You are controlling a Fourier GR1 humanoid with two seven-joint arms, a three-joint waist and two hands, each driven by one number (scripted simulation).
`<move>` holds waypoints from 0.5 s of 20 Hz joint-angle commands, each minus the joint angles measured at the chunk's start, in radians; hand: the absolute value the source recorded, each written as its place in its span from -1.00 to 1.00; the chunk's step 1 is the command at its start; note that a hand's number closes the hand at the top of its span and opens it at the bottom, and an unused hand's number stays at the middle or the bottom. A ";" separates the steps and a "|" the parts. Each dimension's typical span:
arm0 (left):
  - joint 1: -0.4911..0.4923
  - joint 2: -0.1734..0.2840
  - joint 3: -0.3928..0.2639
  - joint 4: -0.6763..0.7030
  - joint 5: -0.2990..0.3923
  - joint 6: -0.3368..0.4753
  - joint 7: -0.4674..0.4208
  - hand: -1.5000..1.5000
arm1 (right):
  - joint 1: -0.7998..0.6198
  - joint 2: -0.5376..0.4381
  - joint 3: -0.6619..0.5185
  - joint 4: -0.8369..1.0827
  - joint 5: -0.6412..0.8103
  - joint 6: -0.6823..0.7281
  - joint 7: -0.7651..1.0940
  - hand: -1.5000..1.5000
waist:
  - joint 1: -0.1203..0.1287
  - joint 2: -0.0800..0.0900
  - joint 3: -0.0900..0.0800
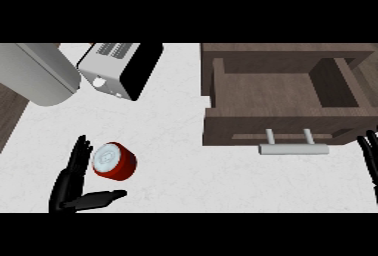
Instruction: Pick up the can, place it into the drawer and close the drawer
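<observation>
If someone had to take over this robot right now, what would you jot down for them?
Left hand: open, fingers straight, right beside the can, not gripping it.
Right hand: open, resting at the right edge near the drawer.
The red can stands upright on the counter.
Drawer: pulled open, nothing visible inside; handle faces the robot.
Done: nothing yet. Left: grasp the can, put it in the drawer, close it.

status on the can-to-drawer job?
Done: nothing beyond the drawer standing open, with no can inside. In hand: the left hand is open beside the red can, which stands on the counter, not gripped. The right hand rests at the right edge. Left: grasp, place, close.
</observation>
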 commanded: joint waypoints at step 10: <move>-0.108 0.027 0.036 0.188 0.011 -0.009 -0.064 -1.00 | -0.011 0.029 0.029 -0.106 0.014 -0.030 0.109 -1.00 | -0.001 0.000 0.000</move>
